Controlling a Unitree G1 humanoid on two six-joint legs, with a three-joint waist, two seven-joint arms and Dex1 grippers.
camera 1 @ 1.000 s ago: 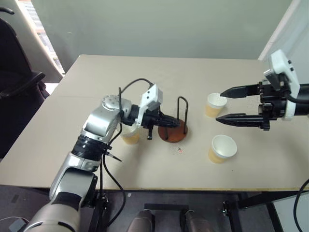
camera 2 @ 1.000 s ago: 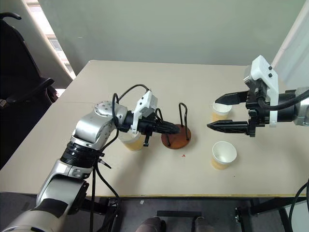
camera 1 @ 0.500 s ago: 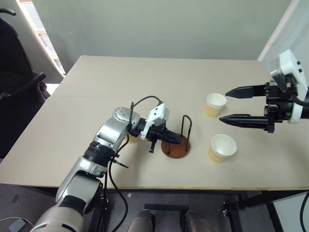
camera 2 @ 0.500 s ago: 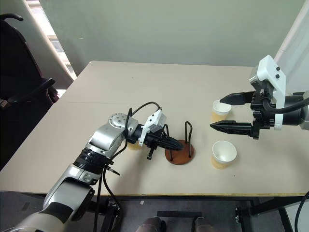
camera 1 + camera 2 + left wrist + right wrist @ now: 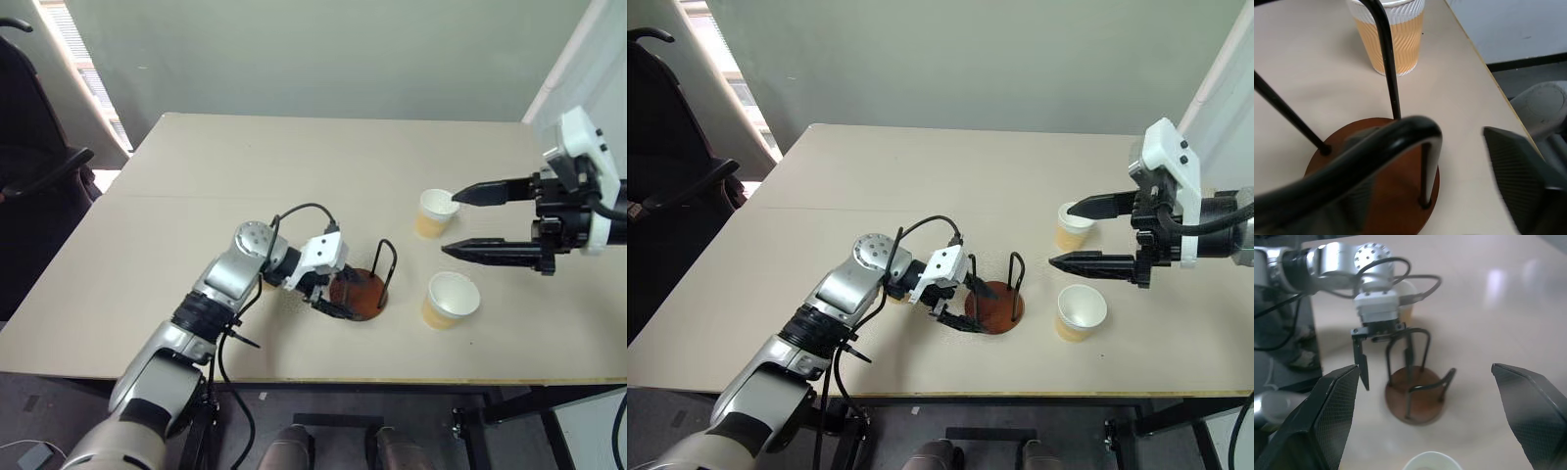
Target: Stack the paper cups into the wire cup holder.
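Note:
The wire cup holder (image 5: 364,292), a reddish-brown disc with black wire loops, stands upright near the table's front edge. My left gripper (image 5: 345,297) is open, its fingers straddling the holder's near wire loop (image 5: 1386,147). One paper cup (image 5: 436,212) stands right of the holder and another paper cup (image 5: 451,299) nearer the front. Behind my left forearm stands a third paper cup (image 5: 1406,296), mostly hidden. My right gripper (image 5: 454,223) hangs open above the table between the two right-hand cups, holding nothing.
The beige table (image 5: 196,196) has bare room at the back and left. Its front edge runs just below the holder. A black chair (image 5: 39,176) stands off the table's left side.
My left gripper sank toward the front edge with the holder, then went from shut to open. The right gripper stayed about where it was.

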